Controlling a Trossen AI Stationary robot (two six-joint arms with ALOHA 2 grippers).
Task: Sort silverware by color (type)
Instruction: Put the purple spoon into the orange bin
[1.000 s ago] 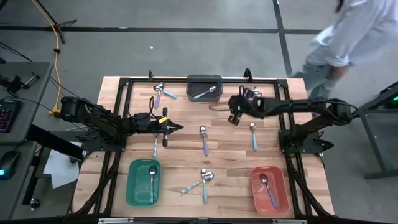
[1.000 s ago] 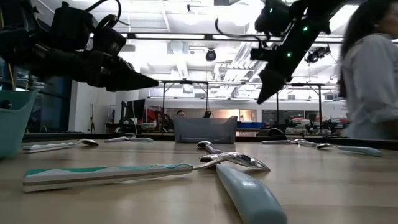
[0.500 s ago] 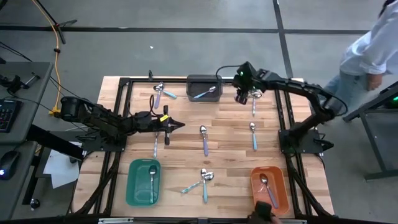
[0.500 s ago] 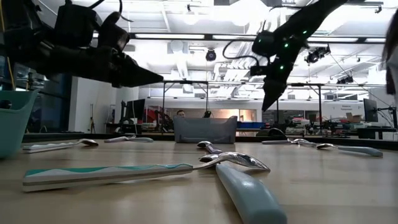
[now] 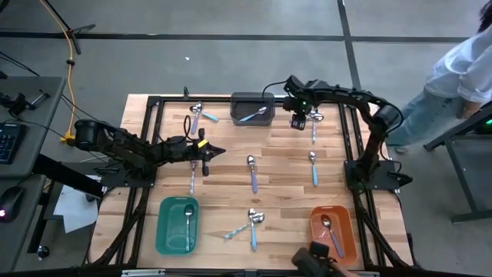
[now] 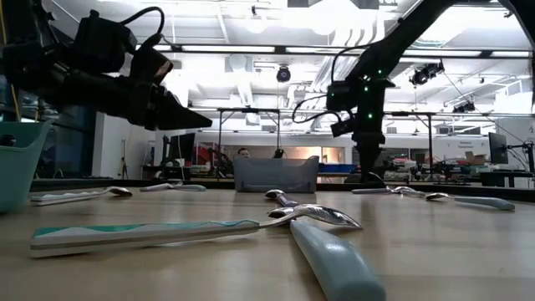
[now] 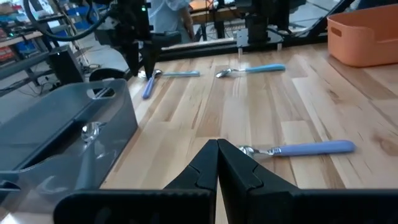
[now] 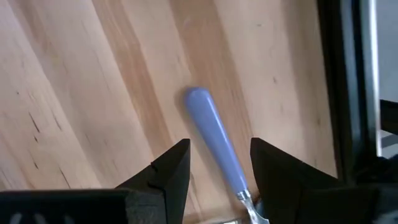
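Three trays [image 5: 177, 225]; right gripper's [image 8: 214, 163] fingers apart over purple spoon [image 8: 216, 149], left's [image 5: 221, 151] together.

Small spoons with shiny metal bowls and thin coloured handles lie scattered flat on the desk [image 5: 277, 165]: a purple-handled spoon [image 5: 252, 173] at the middle, a light blue one [image 5: 313, 167] to its right, and a crossed pair [image 5: 249, 225] near the front edge. One spoon lies in the green tray [image 5: 176, 224], one in the orange tray [image 5: 332, 232], one in the dark bin [image 5: 252, 108] at the back
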